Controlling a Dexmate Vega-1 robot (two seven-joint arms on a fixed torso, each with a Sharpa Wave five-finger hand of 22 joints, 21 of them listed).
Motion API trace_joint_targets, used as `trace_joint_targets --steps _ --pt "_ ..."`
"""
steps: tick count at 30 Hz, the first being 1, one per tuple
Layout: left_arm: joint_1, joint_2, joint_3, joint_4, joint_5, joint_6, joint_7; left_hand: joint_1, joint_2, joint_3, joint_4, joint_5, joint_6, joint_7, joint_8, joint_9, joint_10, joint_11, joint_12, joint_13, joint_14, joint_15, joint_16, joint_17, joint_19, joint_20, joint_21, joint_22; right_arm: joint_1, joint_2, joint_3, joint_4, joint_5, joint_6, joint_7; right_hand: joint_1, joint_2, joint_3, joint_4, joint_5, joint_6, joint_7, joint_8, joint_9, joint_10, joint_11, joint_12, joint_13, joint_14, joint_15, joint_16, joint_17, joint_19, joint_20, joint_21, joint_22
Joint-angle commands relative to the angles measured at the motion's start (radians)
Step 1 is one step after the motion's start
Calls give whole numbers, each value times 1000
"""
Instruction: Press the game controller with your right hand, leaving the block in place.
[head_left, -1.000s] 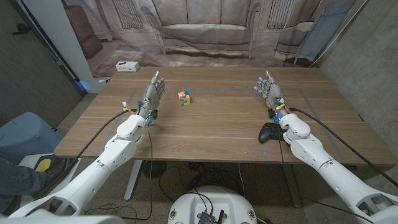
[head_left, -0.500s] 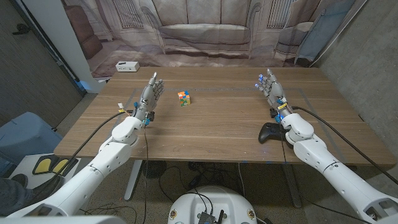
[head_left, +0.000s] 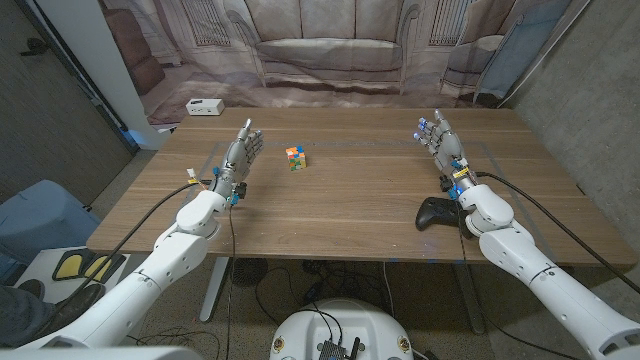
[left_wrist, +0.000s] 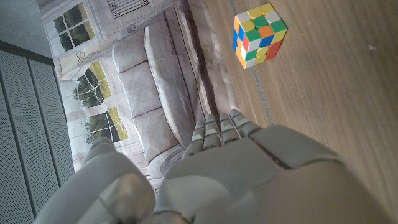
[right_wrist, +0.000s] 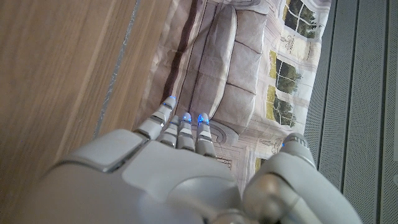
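A black game controller (head_left: 437, 213) lies near the table's front edge on the right, just inboard of my right forearm. My right hand (head_left: 439, 143) stands well beyond it toward the back of the table, fingers straight and apart, holding nothing; its palm side also fills the right wrist view (right_wrist: 168, 174). The block is a multicoloured puzzle cube (head_left: 295, 158) at the middle back of the table, also in the left wrist view (left_wrist: 259, 34). My left hand (head_left: 241, 152) stands open to the cube's left, apart from it, and appears again in its own wrist view (left_wrist: 236, 168).
A small white box (head_left: 204, 106) sits at the table's back left corner. A printed backdrop of a sofa (head_left: 330, 50) hangs behind the table (head_left: 350, 200). Cables run along both forearms. The table's right edge lies close to my right arm.
My right hand has drifted slightly right and toward the back, away from the controller. My left hand has shifted slightly. Controller and cube have not moved.
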Motion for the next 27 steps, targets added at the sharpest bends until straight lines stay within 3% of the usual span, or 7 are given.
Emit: trace_joint_targets --steps 1,7,10,17,27 --pt "20 -11 2 -29 19 -17 28 17 0 3 -7 -2 14 5 3 4 19 1 7 1 13 4 6 5 15 -3 8 3 -51 -28 27 -42 15 25 18 9 6 4 -4 4 13 -5 8 3 10 -1 8 4 5 -2 3 -1 7 -1 -3 2" --pt "19 -27 1 -9 3 -51 0 17 0 2 -9 -3 17 5 1 4 21 1 6 1 13 3 2 5 16 2 6 2 -99 -60 54 -83 18 35 16 10 7 4 -5 4 14 -5 7 3 15 -2 9 4 7 -3 3 -1 10 -1 -3 2" --pt "19 -43 2 -2 2 -62 8 20 3 2 -11 -4 45 4 6 4 46 -1 11 0 45 -3 8 5 45 9 11 2 -115 -71 66 -92 27 37 22 11 8 4 -6 3 14 -5 6 3 15 -4 8 4 7 -2 2 -2 9 -1 -4 2" --pt "17 -57 4 3 3 -75 14 23 7 4 -14 -4 65 -1 10 4 56 -6 12 0 49 -4 5 5 51 8 10 2 -126 -79 79 -94 40 43 38 12 9 5 -7 3 18 -6 6 3 21 -4 9 5 7 -3 2 -3 11 -3 -4 2" --pt "80 -12 -29 -85 23 -66 54 27 10 5 -16 -5 71 -2 8 5 59 -5 11 0 51 -5 2 5 51 7 7 2 -171 -123 105 -149 43 33 50 14 9 4 -9 3 19 -4 3 3 27 -3 9 5 17 -5 4 -4 20 -2 -2 2"
